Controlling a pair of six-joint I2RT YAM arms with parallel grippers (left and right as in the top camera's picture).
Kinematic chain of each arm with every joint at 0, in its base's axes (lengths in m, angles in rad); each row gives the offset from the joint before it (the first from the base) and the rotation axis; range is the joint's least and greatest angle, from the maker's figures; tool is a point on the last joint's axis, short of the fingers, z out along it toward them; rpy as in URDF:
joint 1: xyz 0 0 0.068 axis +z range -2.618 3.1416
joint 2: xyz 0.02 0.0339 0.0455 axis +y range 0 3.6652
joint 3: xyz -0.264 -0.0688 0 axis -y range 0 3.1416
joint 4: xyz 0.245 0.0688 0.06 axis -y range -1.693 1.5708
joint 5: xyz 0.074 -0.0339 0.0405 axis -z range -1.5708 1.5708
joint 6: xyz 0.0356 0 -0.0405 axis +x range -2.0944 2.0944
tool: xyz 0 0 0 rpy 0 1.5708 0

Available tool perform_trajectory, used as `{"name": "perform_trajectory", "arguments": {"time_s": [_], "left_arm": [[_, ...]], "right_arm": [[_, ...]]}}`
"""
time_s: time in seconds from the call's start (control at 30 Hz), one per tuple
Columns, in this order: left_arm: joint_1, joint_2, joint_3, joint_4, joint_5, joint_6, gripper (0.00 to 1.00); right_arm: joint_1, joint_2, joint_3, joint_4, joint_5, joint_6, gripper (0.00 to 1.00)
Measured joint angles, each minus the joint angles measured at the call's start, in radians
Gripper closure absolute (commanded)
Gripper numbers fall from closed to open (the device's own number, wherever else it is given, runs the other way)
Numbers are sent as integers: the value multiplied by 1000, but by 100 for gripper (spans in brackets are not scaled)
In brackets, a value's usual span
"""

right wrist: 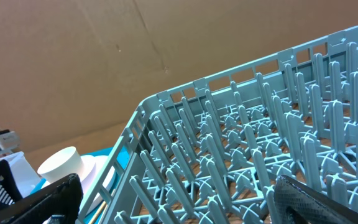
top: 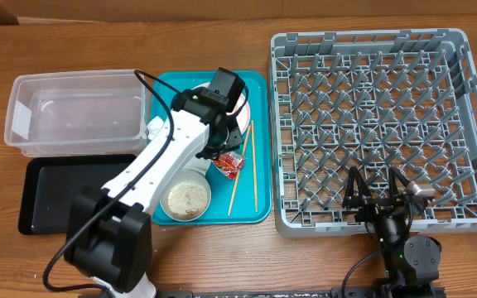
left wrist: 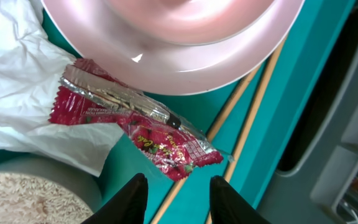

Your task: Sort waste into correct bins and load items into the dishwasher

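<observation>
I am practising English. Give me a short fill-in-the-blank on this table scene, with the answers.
The red wrapper lies on the ___ tray.
The rice sits in a ___.
The grey rack holds ___ dishes.
The left fingers hang ___ above the wrapper.
Answers: teal, bowl, no, open.
</observation>
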Motion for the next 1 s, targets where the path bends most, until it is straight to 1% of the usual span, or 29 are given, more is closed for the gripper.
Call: {"name": "perform_trajectory", "arguments": {"time_s": [0.1,0.27,0.5,0.57,0.67,1.0], "left_arm": [[0,13,0,1,0,0,64],[0,16,0,1,0,-1,59],[-2,16,0,4,0,-3,60],[-2,16,0,5,-1,-3,57],[-2,16,0,5,-2,-3,55],[-2,16,0,16,-4,-3,58]], "right_arm": [[0,0,0,0,0,0,0],[0,0,0,0,0,0,0],[0,0,0,0,0,0,0],[0,0,0,0,0,0,0],[0,0,0,0,0,0,0],[0,0,0,0,0,0,0]]}}
